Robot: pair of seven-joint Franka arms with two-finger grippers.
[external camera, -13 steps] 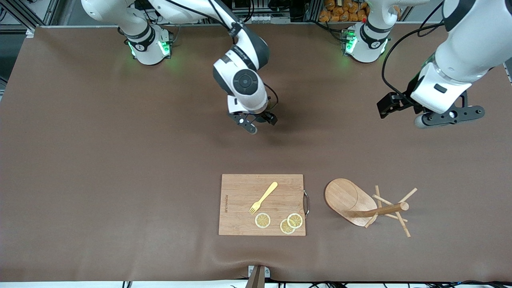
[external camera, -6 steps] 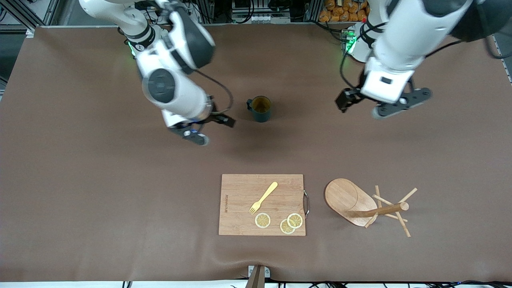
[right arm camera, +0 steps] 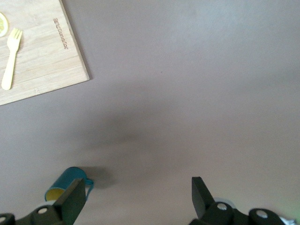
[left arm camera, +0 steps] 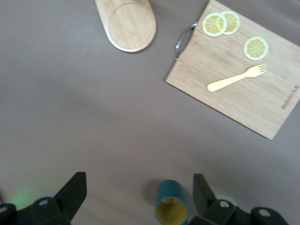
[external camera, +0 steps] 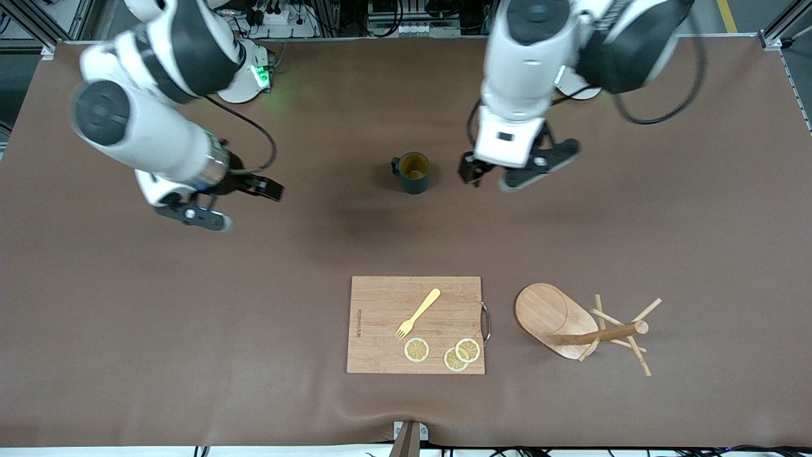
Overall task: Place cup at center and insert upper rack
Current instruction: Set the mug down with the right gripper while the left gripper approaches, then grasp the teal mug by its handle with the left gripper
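Upper rack [external camera: 580, 327] stood upright near the board [external camera: 415, 324]; the cup [external camera: 413, 172] stood upright mid-table. Left gripper [external camera: 491, 179] hovered beside the cup, right gripper [external camera: 219, 203] well apart, both fingers wide; best to grasp the cup's rim.

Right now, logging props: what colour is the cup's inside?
Yellowish-tan, inside the dark teal cup; the front view shows it best.

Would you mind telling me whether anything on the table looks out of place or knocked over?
No: the upper rack stands upright beside the cutting board, its oval base flat on the table, its post and pegs above it. The cup stands upright, farther from the front camera. Nothing looks spilled or damaged.
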